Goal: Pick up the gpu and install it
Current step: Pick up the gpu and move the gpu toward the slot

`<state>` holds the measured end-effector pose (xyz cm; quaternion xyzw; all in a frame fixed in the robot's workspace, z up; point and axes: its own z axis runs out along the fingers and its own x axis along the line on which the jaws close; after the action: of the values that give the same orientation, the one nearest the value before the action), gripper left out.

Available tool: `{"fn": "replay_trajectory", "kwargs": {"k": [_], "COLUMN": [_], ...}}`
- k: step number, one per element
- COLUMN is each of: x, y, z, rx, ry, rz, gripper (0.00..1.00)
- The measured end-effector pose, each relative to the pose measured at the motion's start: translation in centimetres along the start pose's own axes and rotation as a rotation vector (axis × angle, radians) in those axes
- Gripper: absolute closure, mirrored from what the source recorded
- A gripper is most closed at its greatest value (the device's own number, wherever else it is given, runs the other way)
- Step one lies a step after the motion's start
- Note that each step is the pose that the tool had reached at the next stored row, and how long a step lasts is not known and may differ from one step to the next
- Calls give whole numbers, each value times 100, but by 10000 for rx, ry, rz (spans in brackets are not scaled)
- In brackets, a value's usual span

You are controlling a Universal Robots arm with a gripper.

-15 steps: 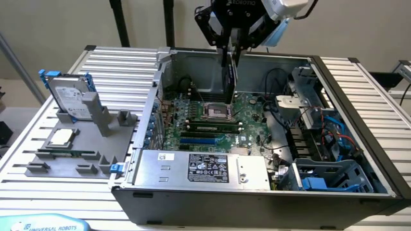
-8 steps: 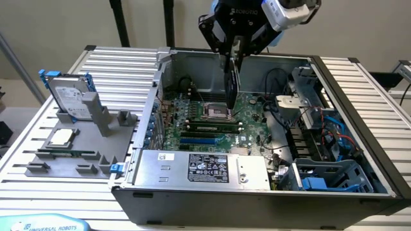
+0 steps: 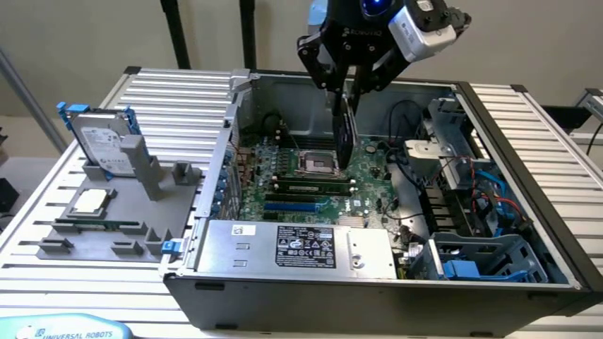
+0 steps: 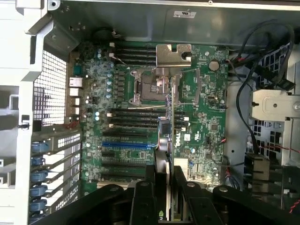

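Slatted table (image 3: 174,88), open computer case (image 3: 311,300), hand (image 3: 344,93) clamped on slim black gpu (image 3: 348,141), upright above motherboard (image 3: 373,182)

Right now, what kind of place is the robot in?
Probably a robot workbench for building computers: an open PC case on a slatted table, a hard drive in a grey holder, and the end effector holding the gpu over the motherboard.

Slatted table (image 3: 179,85) bears an open computer case (image 3: 377,300) and grey fixture (image 3: 104,244).
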<state>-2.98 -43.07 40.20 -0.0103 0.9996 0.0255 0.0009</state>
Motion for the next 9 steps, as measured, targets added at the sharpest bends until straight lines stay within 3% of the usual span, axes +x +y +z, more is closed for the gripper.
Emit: {"fn": "replay_trajectory", "kwargs": {"k": [9], "x": [-42], "y": [-11], "z": [125], "rx": [2], "ry": [4], "rz": [-35], "gripper": [73]}}
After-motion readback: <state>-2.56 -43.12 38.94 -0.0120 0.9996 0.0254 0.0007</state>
